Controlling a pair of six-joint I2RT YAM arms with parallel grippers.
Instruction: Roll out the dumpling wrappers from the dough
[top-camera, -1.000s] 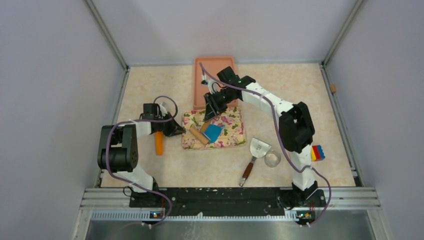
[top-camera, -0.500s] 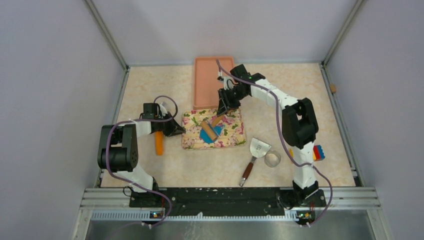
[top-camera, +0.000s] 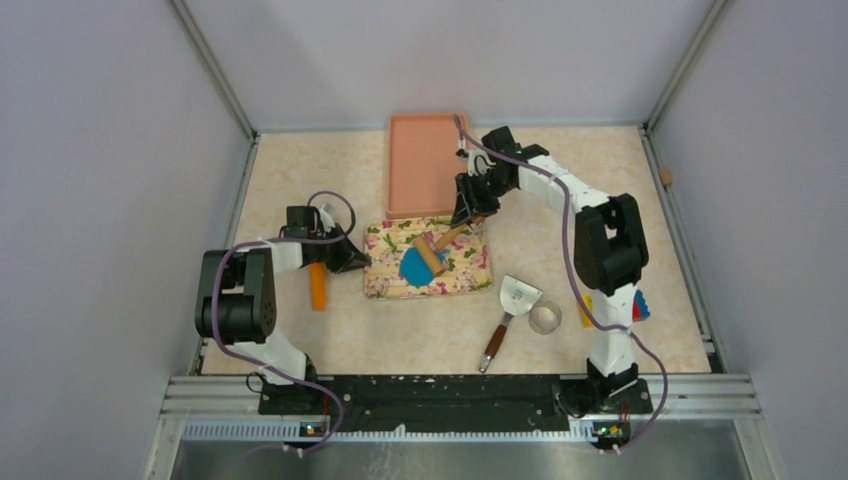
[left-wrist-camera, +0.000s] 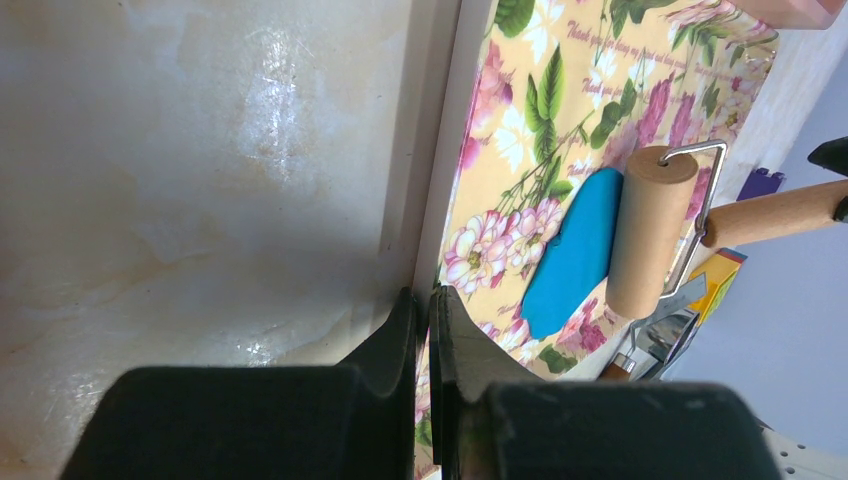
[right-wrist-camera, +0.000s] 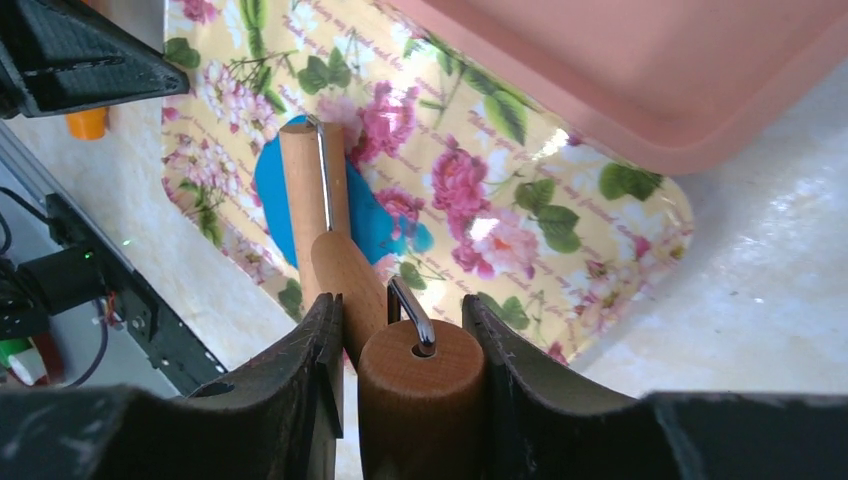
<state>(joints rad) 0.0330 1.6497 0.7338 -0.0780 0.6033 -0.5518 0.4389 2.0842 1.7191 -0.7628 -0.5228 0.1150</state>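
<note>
The roller's wooden handle is gripped between the two fingers of the right gripper (right-wrist-camera: 400, 315), one finger pressed to each side of it near its end. From there the roller (right-wrist-camera: 312, 190) reaches down to the floral mat, and its pale drum is laid across the dough (right-wrist-camera: 372, 222). The dough is seen as a flattened bright blue patch with uneven edges. It lies on the floral mat (right-wrist-camera: 480, 170), left of the mat's middle and toward its near edge, partly covered by the drum.

The fingers of the left gripper (left-wrist-camera: 430, 300) are brought together to a thin slit on the mat's left edge, which is pinched between them, low against the counter. From that wrist the dough (left-wrist-camera: 575, 255) is seen just beside the drum and touching it.

From above, the mat (top-camera: 465, 270) is found about midway between the counter's left and right edges. The pink tray (top-camera: 425, 160) is set against the far edge, and its near rim is just beside the mat's far edge. An orange stick (top-camera: 317, 287) lies close to the left arm, toward the left edge. A spatula (top-camera: 512, 303) and a metal ring (top-camera: 545, 318) lie side by side between the mat and the near right corner. A toy brick (top-camera: 640, 305) is partly hidden behind the right arm, near the right edge.
</note>
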